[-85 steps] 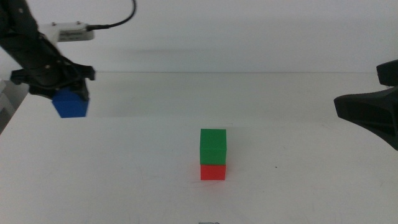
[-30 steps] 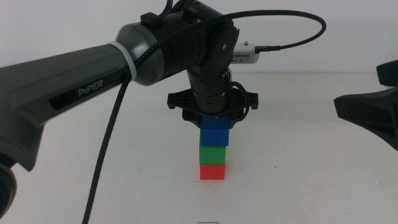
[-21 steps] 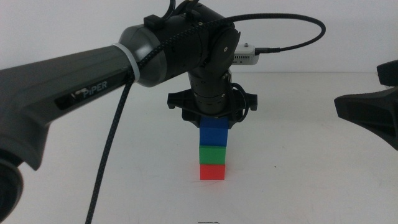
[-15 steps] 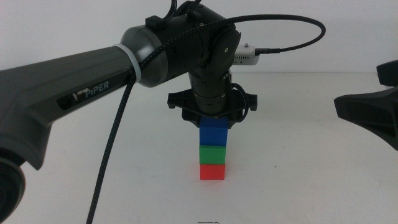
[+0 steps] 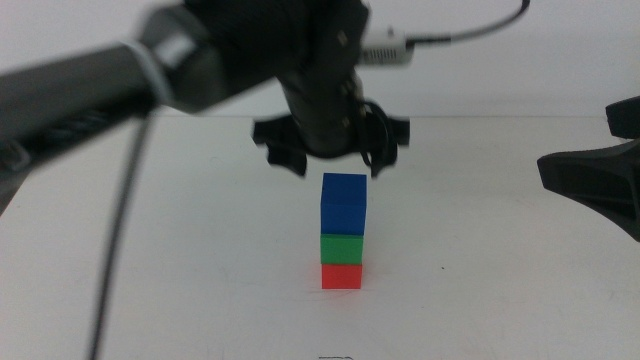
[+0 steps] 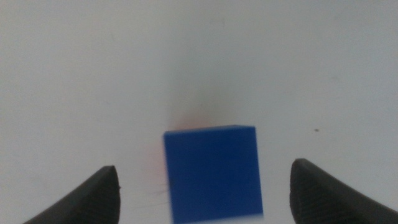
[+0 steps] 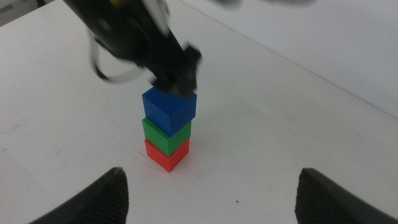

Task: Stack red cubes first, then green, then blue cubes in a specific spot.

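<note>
A three-cube stack stands on the white table near the middle: red cube at the bottom, green cube on it, blue cube on top. The right wrist view shows the same stack, with red cube, green cube and blue cube. My left gripper hovers just above the blue cube, open and blurred, touching nothing. In the left wrist view the blue cube lies between the spread jaws, clear of both. My right gripper waits open at the right edge.
The left arm reaches in from the left across the upper part of the middle view, its cable hanging over the table. The right arm's dark body sits at the right edge.
The left gripper has let go of the blue cube and risen above it. The blue cube now rests on the green one. The right arm has not moved.
</note>
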### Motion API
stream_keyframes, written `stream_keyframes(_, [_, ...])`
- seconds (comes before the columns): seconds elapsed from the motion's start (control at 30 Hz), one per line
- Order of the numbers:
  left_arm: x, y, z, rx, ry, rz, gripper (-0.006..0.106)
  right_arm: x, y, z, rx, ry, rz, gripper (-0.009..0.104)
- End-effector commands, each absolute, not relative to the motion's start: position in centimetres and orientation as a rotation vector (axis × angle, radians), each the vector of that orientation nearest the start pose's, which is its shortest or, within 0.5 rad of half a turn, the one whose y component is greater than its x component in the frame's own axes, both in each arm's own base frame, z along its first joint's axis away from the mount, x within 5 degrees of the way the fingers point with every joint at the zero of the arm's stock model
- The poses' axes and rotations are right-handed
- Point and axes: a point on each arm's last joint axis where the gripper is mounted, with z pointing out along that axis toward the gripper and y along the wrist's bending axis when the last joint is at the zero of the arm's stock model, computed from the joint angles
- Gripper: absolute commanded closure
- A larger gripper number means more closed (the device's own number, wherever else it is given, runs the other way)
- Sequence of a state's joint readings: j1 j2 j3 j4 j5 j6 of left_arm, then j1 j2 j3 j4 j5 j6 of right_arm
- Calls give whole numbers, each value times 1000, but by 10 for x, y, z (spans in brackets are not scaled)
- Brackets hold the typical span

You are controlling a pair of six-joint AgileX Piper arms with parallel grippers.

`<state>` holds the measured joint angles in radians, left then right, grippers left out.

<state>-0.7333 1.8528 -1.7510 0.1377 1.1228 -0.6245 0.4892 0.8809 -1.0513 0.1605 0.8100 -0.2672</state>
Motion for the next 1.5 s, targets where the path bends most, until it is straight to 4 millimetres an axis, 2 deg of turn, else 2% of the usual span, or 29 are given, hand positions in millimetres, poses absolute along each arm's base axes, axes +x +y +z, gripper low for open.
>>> stream_keyframes(0.0, [290, -245, 376, 221, 2549, -313, 7, 140, 85, 418, -701, 1907, 321, 1])
stream_keyframes(0.23, [260, -202, 434, 537, 2331, -98, 7, 140, 85, 418, -701, 1907, 321, 1])
stream_keyframes(0.4, [229, -170, 457, 513, 2365, -38, 7, 140, 85, 418, -701, 1907, 321, 1])
stream_keyframes(0.67, [204, -143, 486, 463, 2264, -59, 7, 140, 85, 418, -701, 1907, 321, 1])
stream_keyframes(0.87, [199, -124, 493, 410, 2230, -63, 7, 140, 85, 418, -702, 1908, 321, 1])
stream_keyframes(1.03, [198, -97, 488, 385, 2193, -130, 7, 141, 86, 417, -700, 1911, 328, 1])
stream_keyframes(1.13, [201, -76, 486, 308, 2092, -156, 7, 142, 86, 417, -702, 1914, 323, 1])
stream_keyframes(1.3, [192, -46, 482, 167, 1956, -156, 7, 143, 87, 416, -703, 1919, 324, 1])
stream_keyframes(1.47, [182, -31, 472, 100, 1947, -125, 7, 143, 87, 416, -703, 1919, 324, 1])
